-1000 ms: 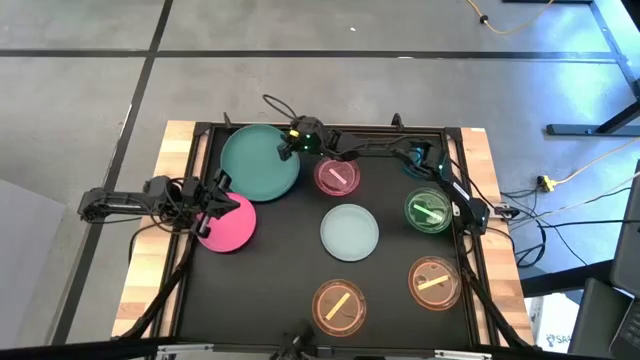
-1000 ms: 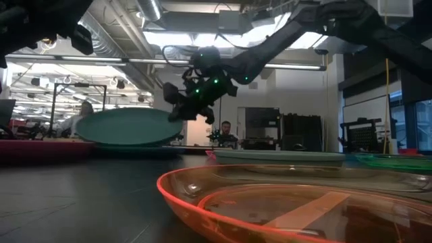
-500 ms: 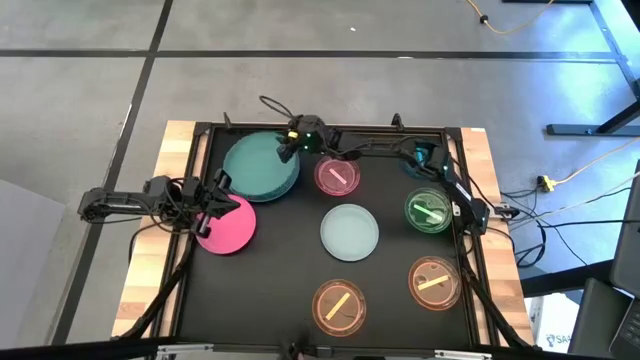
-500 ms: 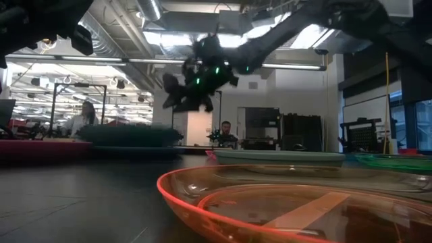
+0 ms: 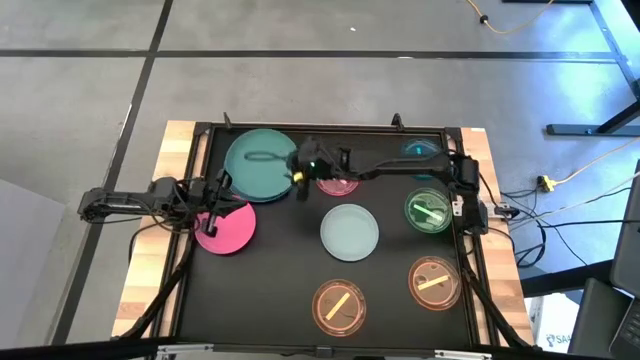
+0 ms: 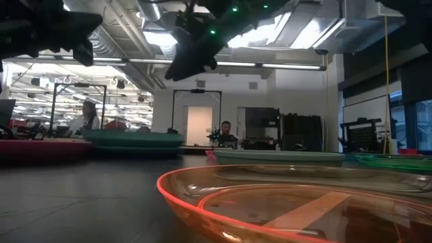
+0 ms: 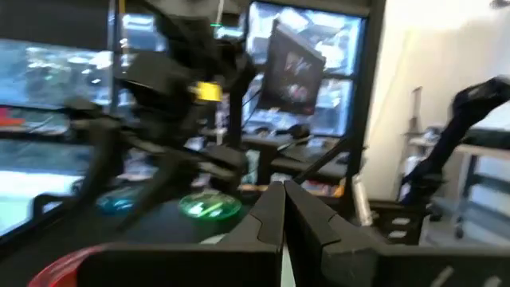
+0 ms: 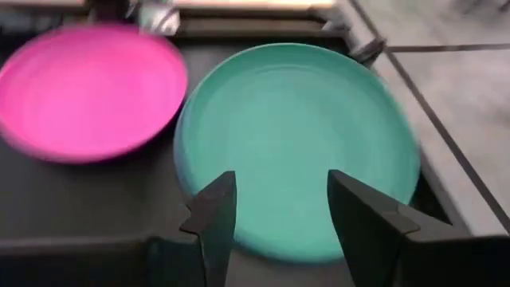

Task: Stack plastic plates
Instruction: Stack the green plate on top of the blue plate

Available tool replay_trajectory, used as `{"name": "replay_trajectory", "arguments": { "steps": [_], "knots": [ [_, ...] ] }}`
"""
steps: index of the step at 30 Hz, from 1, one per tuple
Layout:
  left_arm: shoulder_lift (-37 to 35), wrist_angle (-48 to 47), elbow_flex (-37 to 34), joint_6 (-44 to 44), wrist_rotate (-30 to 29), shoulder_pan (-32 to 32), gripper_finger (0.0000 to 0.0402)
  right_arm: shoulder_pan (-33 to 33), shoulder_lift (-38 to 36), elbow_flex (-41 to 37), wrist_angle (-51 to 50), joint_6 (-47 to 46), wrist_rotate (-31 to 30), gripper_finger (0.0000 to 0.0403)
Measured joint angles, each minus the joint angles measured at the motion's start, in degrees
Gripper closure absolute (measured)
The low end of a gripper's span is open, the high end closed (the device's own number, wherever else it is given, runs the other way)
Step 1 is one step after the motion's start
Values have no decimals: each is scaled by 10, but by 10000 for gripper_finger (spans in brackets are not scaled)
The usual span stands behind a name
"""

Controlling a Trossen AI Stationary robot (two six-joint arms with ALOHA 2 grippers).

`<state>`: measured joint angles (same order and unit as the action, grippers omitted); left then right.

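The teal plate [image 5: 262, 165] lies flat at the table's far left; in the low view a darker rim shows under the teal plate [image 6: 131, 138]. My right gripper [image 8: 279, 219] hangs open above that plate's near edge and touches nothing; in the high view my right gripper [image 5: 298, 183] is beside the plate. The magenta plate [image 5: 225, 228] lies near the left edge. My left gripper [image 5: 212, 208] hovers shut over the magenta plate's far rim. A pale mint plate [image 5: 349, 231] lies mid-table. A pink dish [image 5: 337, 180] is partly hidden under the right arm.
A green dish [image 5: 428, 212] and a cyan dish [image 5: 418, 150] lie at the right. Two orange dishes [image 5: 338, 305] [image 5: 434, 282] lie near the front edge. The black mat shows bare between the magenta plate and the orange dishes. People sit in the room beyond the table.
My right gripper has opened and let go of the teal plate, which has dropped from a tilt to lie flat at the far left. The gripper has then risen and drawn back toward the table's near edge.
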<state>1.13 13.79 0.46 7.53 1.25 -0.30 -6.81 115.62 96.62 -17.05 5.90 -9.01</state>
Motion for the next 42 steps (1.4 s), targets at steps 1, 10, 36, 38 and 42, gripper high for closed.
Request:
{"name": "replay_trajectory", "arguments": {
  "steps": [1,10,36,38,42],
  "knots": [
    [0,-11,0,-5,-11,0,401,6,-12,-26,8,3,-1,214],
    [91,-67,0,-17,-214,10,401,20,-155,-327,179,-1,0,214],
    [643,-170,215,30,-60,315,401,101,-300,-582,239,-104,-16,214],
    [657,-170,217,30,-60,320,401,102,-300,-582,234,-113,-25,214],
    [675,-216,217,30,-64,323,401,102,-299,-582,206,-131,-31,214]
  ]
}}
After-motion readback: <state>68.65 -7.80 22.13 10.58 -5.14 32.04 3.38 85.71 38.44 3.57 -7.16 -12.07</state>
